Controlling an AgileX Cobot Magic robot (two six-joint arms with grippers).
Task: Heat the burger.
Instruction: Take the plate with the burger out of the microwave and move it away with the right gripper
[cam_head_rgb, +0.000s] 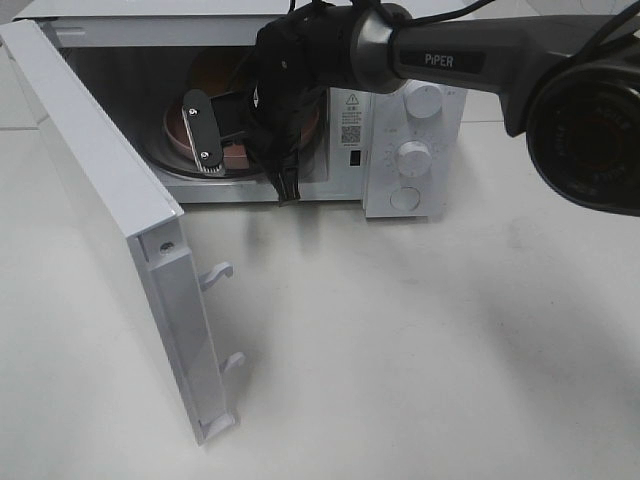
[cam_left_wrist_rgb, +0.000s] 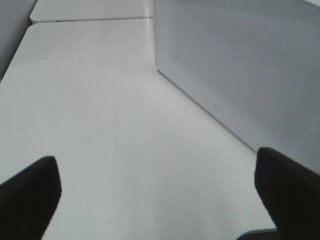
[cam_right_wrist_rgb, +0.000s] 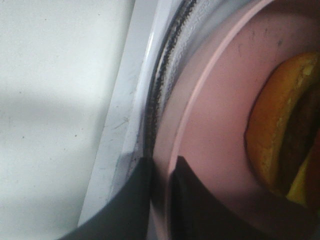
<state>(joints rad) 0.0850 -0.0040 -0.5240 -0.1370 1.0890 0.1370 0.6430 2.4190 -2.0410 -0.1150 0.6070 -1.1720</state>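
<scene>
The burger (cam_right_wrist_rgb: 280, 125), with an orange-brown bun, dark patty and yellow cheese, lies on a pink plate (cam_right_wrist_rgb: 220, 115) that rests on the glass turntable (cam_right_wrist_rgb: 170, 75) inside the open microwave. In the high view its bun (cam_head_rgb: 215, 75) shows behind my right arm. My right gripper (cam_right_wrist_rgb: 161, 200) reaches into the oven and is shut on the near rim of the pink plate (cam_head_rgb: 178, 128); its fingers (cam_head_rgb: 200, 130) stand over that rim. My left gripper (cam_left_wrist_rgb: 160, 200) hovers open over bare table beside the microwave's open door, holding nothing. It does not show in the high view.
The microwave door (cam_head_rgb: 100, 170) swings wide open to the left, with its latch hooks (cam_head_rgb: 218, 275) pointing to the right. The control panel with two knobs (cam_head_rgb: 415, 150) is to the right of the cavity. My right arm (cam_head_rgb: 450, 62) crosses over the oven top.
</scene>
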